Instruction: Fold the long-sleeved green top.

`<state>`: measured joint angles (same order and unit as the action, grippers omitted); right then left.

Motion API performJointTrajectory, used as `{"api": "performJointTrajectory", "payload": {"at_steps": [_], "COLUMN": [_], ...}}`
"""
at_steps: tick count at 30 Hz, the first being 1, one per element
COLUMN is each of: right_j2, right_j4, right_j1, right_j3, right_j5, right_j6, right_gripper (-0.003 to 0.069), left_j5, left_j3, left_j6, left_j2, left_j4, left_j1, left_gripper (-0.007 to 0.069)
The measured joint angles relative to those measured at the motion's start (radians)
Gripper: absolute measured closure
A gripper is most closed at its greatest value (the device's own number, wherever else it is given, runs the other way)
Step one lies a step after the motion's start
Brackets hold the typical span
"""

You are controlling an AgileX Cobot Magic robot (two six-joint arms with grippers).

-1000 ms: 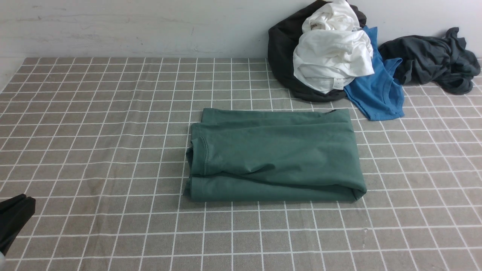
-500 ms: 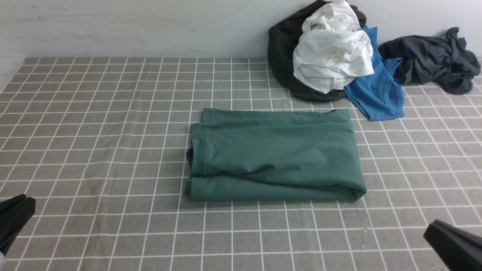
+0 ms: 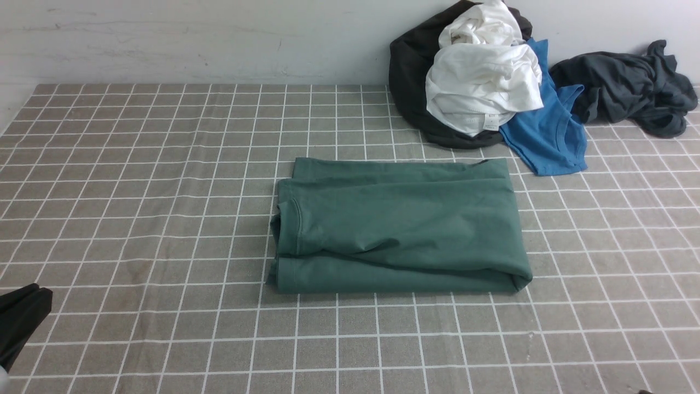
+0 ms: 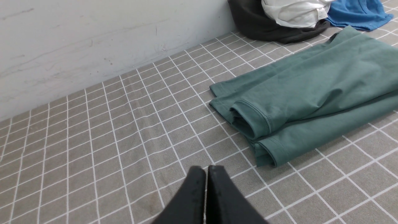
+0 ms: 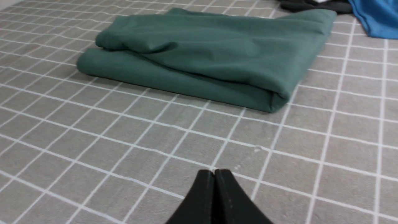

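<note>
Hands, left (image 4: pixel 206 169) and right (image 5: pixel 214 172), both closed, empty, apart from green top (image 3: pixel 399 224).

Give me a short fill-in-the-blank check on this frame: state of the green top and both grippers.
1. The green top lies ____ on the checked cloth.
2. The left gripper has its jaws ____.
3. The right gripper is holding ____.
4. The white garment sits on the ____ one.

Missing: folded; shut; nothing; black

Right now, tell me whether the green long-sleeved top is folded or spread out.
Folded. The green long-sleeved top lies as a compact layered rectangle on the checked tablecloth, a cuffed sleeve end tucked along its left edge; no sleeve trails out.
</note>
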<state>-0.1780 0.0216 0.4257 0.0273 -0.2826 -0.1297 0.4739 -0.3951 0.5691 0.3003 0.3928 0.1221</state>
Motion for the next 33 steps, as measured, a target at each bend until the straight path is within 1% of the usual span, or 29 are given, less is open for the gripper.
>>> {"api": "performJointTrajectory", "payload": {"at_steps": [1, 2, 4, 8, 9, 10, 11, 12, 16, 33], "right_j2": [0.042, 0.06, 0.152, 0.188, 0.187, 0.188, 0.188, 0.188, 0.188, 0.188], "right_j4": [-0.001, -0.001, -0.003, -0.003, -0.003, -0.003, -0.003, -0.003, -0.003, -0.003], "right_j1": [-0.037, -0.052, -0.16, -0.322, -0.336, -0.384, -0.394, -0.424, -0.44, -0.44], "right_j3": [0.0, 0.0, -0.001, -0.001, -0.001, -0.001, -0.001, -0.001, -0.001, -0.002], "right_j5": [-0.026, -0.035, -0.058, -0.057, -0.057, -0.057, -0.057, -0.06, -0.061, -0.065], "right_j6": [-0.001, -0.001, -0.002, -0.002, -0.002, -0.002, -0.002, -0.002, -0.002, -0.002], "right_gripper": [0.0673, 0.0673, 0.0673, 0.0673, 0.0673, 0.0673, 0.0673, 0.0673, 0.0673, 0.0673], "left_j5": [0.003, 0.003, 0.012, 0.018, 0.019, 0.02, 0.021, 0.021, 0.021, 0.021], "left_j3": [0.0, 0.0, 0.0, 0.0, 0.0, 0.0, 0.0, 0.0, 0.0, 0.0], "left_j6": [0.0, 0.0, 0.0, 0.0, 0.0, 0.0, 0.0, 0.0, 0.0, 0.0], "left_j2": [0.0, 0.0, 0.0, 0.0, 0.0, 0.0, 0.0, 0.0, 0.0, 0.0], "left_j4": [0.0, 0.0, 0.0, 0.0, 0.0, 0.0, 0.0, 0.0, 0.0, 0.0], "left_j1": [0.0, 0.0, 0.0, 0.0, 0.0, 0.0, 0.0, 0.0, 0.0, 0.0], "left_gripper": [0.0631, 0.0631, 0.0631, 0.0631, 0.0631, 0.0631, 0.0631, 0.0631, 0.0631, 0.0631]}}
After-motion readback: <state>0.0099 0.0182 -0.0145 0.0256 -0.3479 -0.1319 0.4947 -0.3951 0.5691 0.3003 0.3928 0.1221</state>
